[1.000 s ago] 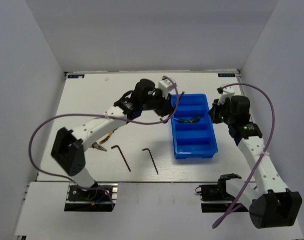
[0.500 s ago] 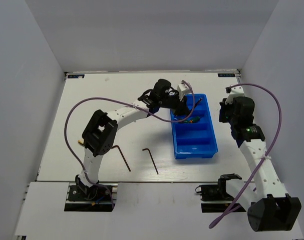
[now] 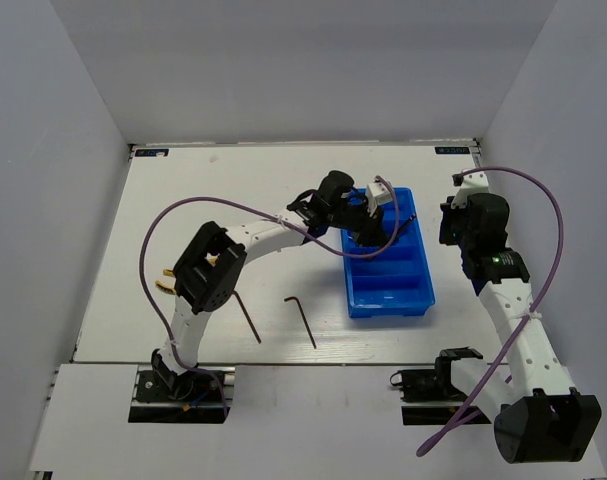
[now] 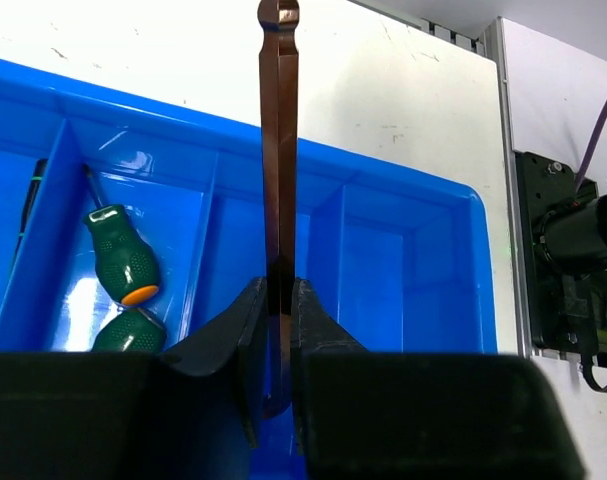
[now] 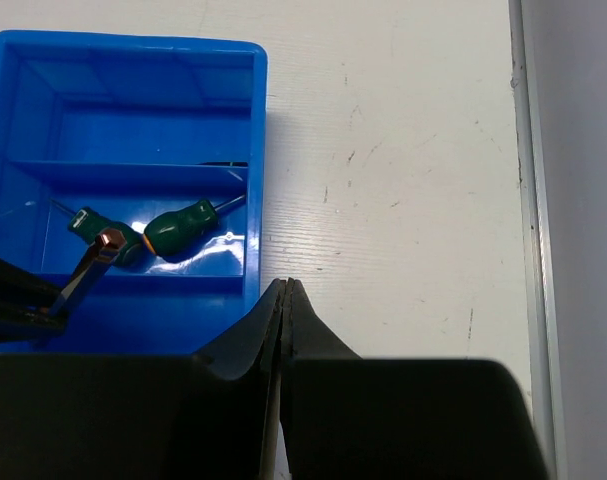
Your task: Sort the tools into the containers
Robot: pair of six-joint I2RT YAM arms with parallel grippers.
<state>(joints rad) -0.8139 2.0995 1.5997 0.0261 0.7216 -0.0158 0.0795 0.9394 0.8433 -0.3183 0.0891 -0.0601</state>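
Observation:
My left gripper (image 4: 280,292) is shut on a thin dark hex key (image 4: 279,150) and holds it above the blue tray (image 4: 403,185). The key's tip also shows in the right wrist view (image 5: 107,240). Two green-handled screwdrivers (image 4: 122,266) (image 4: 129,331) lie together in one tray compartment, also seen from the right wrist (image 5: 179,226). In the top view the left gripper (image 3: 380,227) hangs over the far half of the tray (image 3: 388,292). Two more hex keys (image 3: 248,315) (image 3: 301,321) lie on the table. My right gripper (image 5: 285,290) is shut and empty beside the tray's right rim.
The pliers' yellow handles (image 3: 166,282) stick out from under the left arm's elbow at the left of the table. White walls close in the table on three sides. The tray's two near compartments hold nothing.
My left arm has swung right from over the table to over the tray, carrying the hex key. Its elbow now covers most of the pliers. The right arm has barely moved.

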